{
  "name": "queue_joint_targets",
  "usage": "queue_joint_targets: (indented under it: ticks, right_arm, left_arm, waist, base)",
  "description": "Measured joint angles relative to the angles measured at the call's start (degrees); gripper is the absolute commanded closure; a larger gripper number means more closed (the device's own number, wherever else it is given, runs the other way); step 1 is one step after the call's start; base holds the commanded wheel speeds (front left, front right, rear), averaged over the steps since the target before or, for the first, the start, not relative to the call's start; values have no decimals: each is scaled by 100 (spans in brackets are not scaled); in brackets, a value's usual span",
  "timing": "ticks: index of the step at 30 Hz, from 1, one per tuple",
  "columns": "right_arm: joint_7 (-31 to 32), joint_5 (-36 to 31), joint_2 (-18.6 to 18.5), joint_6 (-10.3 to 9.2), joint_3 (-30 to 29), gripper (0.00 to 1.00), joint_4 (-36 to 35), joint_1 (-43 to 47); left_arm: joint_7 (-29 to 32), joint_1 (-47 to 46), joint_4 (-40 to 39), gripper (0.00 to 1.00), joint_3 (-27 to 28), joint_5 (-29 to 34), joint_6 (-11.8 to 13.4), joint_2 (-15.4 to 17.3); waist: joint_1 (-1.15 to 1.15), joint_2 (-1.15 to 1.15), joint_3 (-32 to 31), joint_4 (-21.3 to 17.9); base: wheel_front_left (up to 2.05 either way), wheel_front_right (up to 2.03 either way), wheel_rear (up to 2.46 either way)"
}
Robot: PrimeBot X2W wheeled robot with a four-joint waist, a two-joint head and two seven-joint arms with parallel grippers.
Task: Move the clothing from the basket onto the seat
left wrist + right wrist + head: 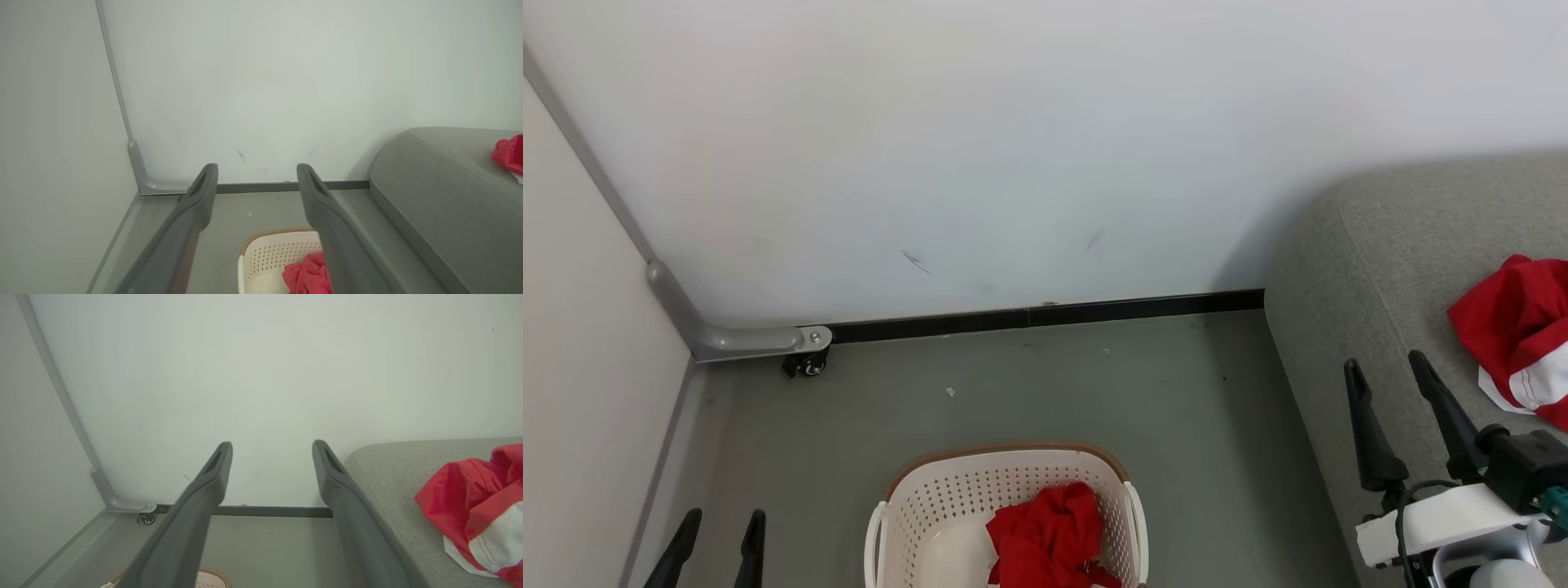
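Lying in basket (947, 490), one red garment (1049, 535) — second garment (1515, 327) on seat (1372, 269).

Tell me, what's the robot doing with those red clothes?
It is moving laundry from the basket onto the grey seat. One red-and-white garment lies on the seat, and a crumpled red garment sits in the basket on the floor. The left gripper and the right gripper are both open and hold nothing.
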Motion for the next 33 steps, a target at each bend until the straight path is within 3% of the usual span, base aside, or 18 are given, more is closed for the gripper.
queue_joint_targets:
  ticks: [15,33]
  right_arm:
    - [0,48,0,0,157,0,3,4]
    - [0,97,-4,0,411,0,-350,-408]
  left_arm:
    - [0,-34,-13,0,-678,-53,0,78]
    - [0,-904,325,0,-1974,-208,0,588]
  waist:
    - [0,0,177,-50]
    - [0,0,753,-202]
  base:
    - [0,0,0]
    - [0,0,0]
